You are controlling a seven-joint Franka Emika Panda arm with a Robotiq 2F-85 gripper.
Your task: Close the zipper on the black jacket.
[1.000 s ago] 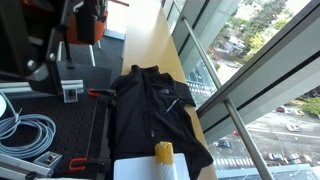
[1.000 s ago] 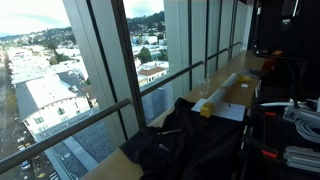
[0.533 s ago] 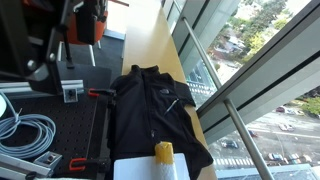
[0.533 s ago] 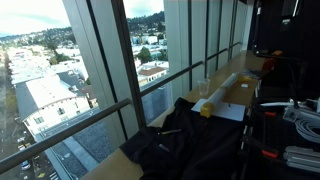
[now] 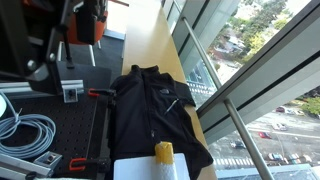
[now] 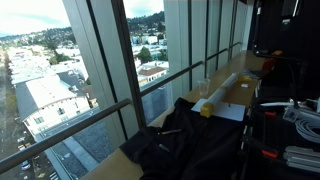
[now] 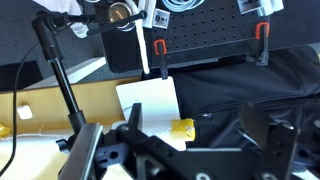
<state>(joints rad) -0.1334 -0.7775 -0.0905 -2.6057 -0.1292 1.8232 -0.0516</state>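
The hand [image 7: 175,142] is spread wide; it holds nothing and touches nothing. One large black fabric jacket [image 5: 150,105] lies flat on the long wooden worktop [image 5: 150,40]. One thin dark zipper line [image 5: 151,115] runs down its centre front. At its hem lie one white sheet [image 7: 148,100] and one yellow object [image 7: 182,128]. Two red clamps [image 7: 160,48] stand at the worktop edge.

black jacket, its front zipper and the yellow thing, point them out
black jacket [image 5: 128,108]: exterior view, chest fabric
zipper [image 5: 151,114]: exterior view, mid front line
yellow thing [image 5: 163,152]: exterior view, its middle
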